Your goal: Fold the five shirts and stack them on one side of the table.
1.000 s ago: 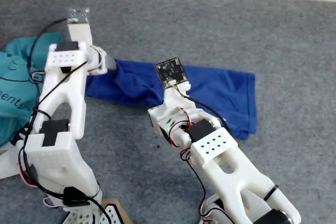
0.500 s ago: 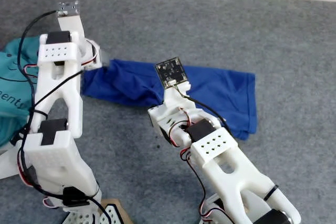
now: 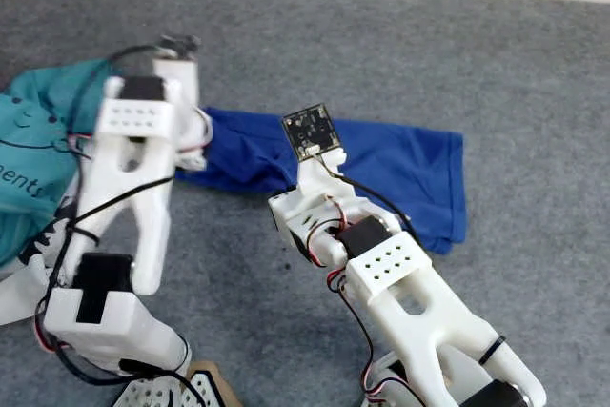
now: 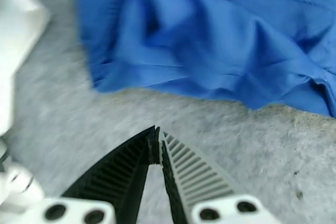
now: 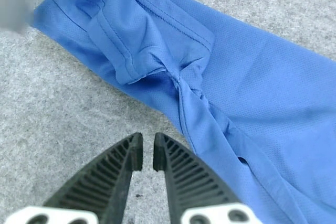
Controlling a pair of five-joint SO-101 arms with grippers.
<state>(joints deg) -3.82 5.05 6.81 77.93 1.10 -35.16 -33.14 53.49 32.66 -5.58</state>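
Honestly, with my left gripper (image 4: 157, 132) pinched closed on nothing and my right gripper (image 5: 147, 151) barely parted and empty, both beside the rumpled blue fabric shirt (image 3: 410, 171) lying mid-way across the grey felt table (image 3: 534, 64), a shallow grab could snag one layer and undo the fold.

You've got one bit of print here: dark lettering (image 3: 21, 178) on the teal shirt (image 3: 43, 140), at the left edge of the high view. The frame edge cuts it off, so you only get the tail of a word and can't read it whole. Nothing else is legible.
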